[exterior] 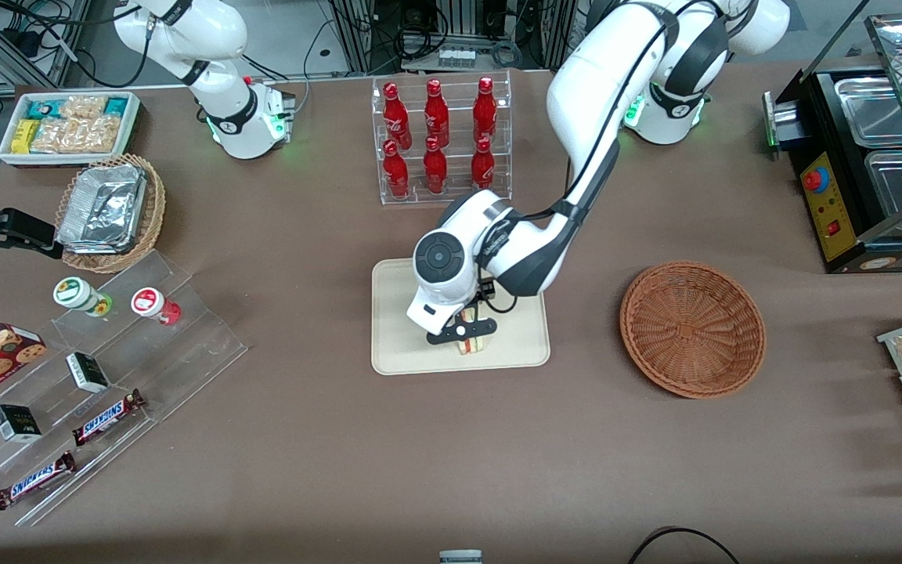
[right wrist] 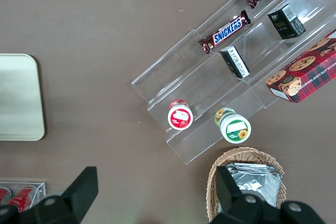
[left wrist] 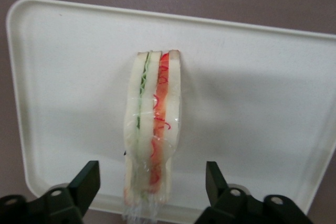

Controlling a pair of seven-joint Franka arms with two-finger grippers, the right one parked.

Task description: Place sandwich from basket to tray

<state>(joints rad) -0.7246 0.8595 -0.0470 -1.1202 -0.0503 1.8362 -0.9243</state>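
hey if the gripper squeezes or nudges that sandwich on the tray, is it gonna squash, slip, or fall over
The sandwich probably squashes easily: soft-looking white bread and thin filling layers. Its clear wrap looks glossy, so it may slip. It stands on a narrow edge on the tray, so a nudge could tip it. The gripper sits just above it, jaws open on either side, not touching.

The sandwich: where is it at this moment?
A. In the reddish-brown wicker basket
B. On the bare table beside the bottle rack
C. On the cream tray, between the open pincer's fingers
C: the sandwich rests on the tray, the pincer open around it; the basket holds nothing.
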